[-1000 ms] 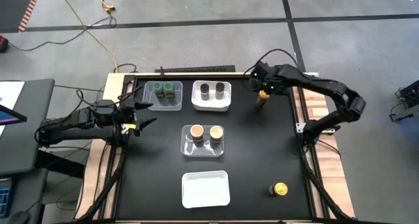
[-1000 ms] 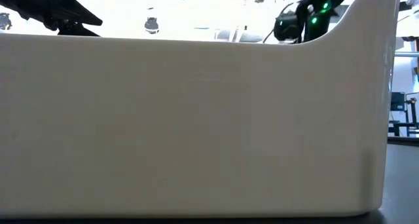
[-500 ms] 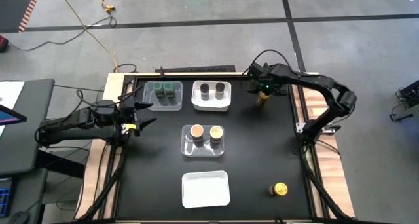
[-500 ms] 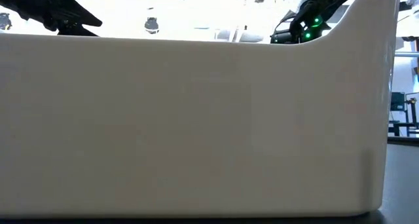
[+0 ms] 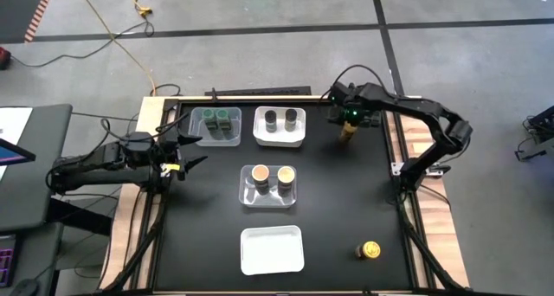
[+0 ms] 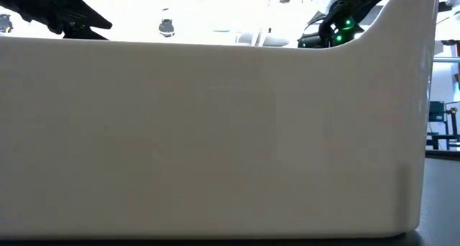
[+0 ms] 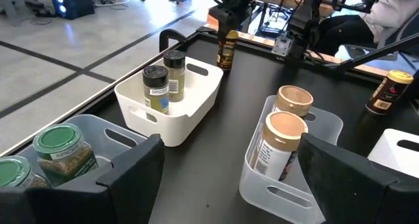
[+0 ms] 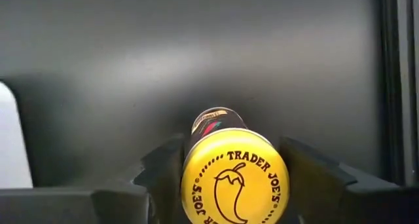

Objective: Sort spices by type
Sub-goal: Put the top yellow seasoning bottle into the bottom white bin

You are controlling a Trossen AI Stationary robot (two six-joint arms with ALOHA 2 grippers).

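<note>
A yellow-lidded spice jar (image 5: 345,134) stands upright on the black table near its far right corner, and my right gripper (image 5: 346,123) is shut on it from above. A second yellow-lidded jar (image 5: 370,250) lies near the front right. Two green-lidded jars (image 5: 216,119) stand in a clear tray, two dark-grey-lidded jars (image 5: 280,119) in a white tray, and two tan-lidded jars (image 5: 272,175) in another clear tray. My left gripper (image 5: 197,151) waits open at the table's left edge. My right gripper pinches the jar's top end, at the yellow lid (image 8: 234,178), between its two fingers (image 8: 163,175), one on each side. The fingers come from above, pointing steeply down. The jar stands upright with its base (image 7: 226,65) on the table.
An empty white tray (image 5: 272,249) sits at the front middle; its wall (image 6: 215,131) fills most of the low view. The table's far edge and right rail run close to the held jar. Bare black table lies between the trays and the right edge.
My right gripper has sunk a little onto the yellow-lidded jar and tipped more steeply downward. The jar stands where it stood.
</note>
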